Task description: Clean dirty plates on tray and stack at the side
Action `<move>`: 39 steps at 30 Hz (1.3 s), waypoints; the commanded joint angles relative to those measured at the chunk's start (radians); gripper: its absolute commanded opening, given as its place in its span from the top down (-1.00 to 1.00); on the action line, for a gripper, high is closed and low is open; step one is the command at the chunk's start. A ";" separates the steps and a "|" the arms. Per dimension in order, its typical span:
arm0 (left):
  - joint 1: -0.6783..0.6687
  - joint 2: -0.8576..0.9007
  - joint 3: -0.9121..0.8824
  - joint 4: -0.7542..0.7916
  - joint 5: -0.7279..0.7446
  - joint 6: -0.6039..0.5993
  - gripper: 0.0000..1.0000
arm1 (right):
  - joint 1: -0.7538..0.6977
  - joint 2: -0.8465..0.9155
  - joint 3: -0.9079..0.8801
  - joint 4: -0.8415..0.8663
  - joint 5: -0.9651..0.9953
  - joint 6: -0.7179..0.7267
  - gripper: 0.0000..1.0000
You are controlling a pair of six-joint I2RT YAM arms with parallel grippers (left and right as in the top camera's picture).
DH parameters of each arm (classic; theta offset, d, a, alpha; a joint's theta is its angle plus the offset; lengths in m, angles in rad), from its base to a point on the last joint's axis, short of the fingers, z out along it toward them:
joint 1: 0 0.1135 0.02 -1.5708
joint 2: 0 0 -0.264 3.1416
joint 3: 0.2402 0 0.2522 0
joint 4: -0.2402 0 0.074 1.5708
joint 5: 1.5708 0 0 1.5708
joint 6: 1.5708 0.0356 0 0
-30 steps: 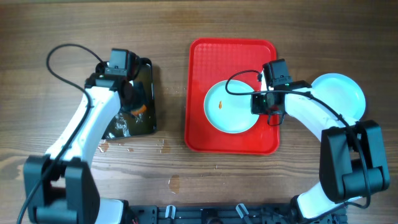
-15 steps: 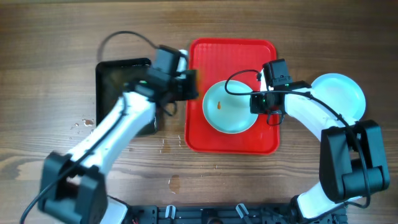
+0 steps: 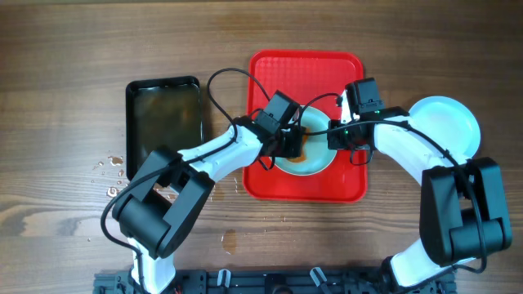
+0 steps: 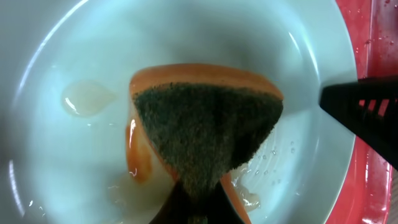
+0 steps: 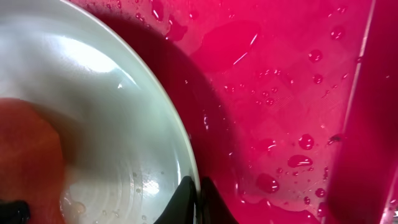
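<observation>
One pale blue plate (image 3: 317, 162) lies on the red tray (image 3: 306, 77). My left gripper (image 3: 296, 145) is shut on an orange sponge with a dark green scouring face (image 4: 205, 130) and presses it on the plate's middle (image 4: 74, 50). An orange smear (image 4: 138, 155) and wet patches lie beside the sponge. My right gripper (image 3: 337, 137) is shut on the plate's right rim (image 5: 186, 155), one finger inside and one outside, in the right wrist view (image 5: 198, 199). Cleaner plates (image 3: 445, 122) sit stacked on the table right of the tray.
A black rectangular tray (image 3: 163, 122) holding liquid stands left of the red tray. Water drops (image 3: 110, 167) lie on the wooden table near it. The red tray's floor (image 5: 280, 93) is wet with droplets. The right gripper's finger (image 4: 367, 112) shows in the left wrist view.
My left arm has swung right from the black tray to the plate, bringing the sponge onto it. The right gripper has stayed on the plate's rim.
</observation>
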 commanded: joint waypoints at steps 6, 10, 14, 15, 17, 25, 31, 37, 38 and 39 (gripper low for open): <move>0.094 0.031 0.010 -0.171 -0.358 0.044 0.92 | 0.003 0.034 -0.030 -0.048 -0.002 0.020 0.91; 0.130 0.029 0.066 -0.249 -0.402 0.051 0.92 | 0.003 0.034 -0.044 -0.063 0.011 0.085 0.91; 0.130 0.029 0.191 -0.361 -0.406 0.051 0.92 | 0.003 0.034 -0.067 -0.062 0.072 0.150 0.91; 0.130 0.029 0.224 -0.390 -0.406 0.050 0.92 | 0.003 0.034 -0.069 -0.063 0.089 0.159 0.92; 0.136 0.028 0.301 -0.461 -0.406 0.050 0.92 | 0.003 0.034 -0.070 -0.063 0.116 0.163 0.91; 0.259 -0.060 0.449 -0.745 -0.406 0.039 0.92 | 0.003 0.034 -0.067 -0.061 0.118 0.032 0.92; 0.458 -0.080 0.414 -0.879 -0.406 0.039 0.92 | 0.003 0.033 -0.051 -0.023 0.051 -0.072 0.91; 0.600 -0.080 0.166 -0.704 -0.378 0.070 0.92 | 0.008 -0.093 0.024 -0.081 0.087 -0.093 0.91; 0.606 -0.080 0.138 -0.685 -0.378 0.070 0.92 | 0.014 -0.135 0.026 -0.087 0.121 -0.092 0.91; 0.613 -0.080 0.103 -0.664 -0.379 0.070 0.85 | 0.027 -0.185 0.026 -0.095 0.166 -0.090 0.91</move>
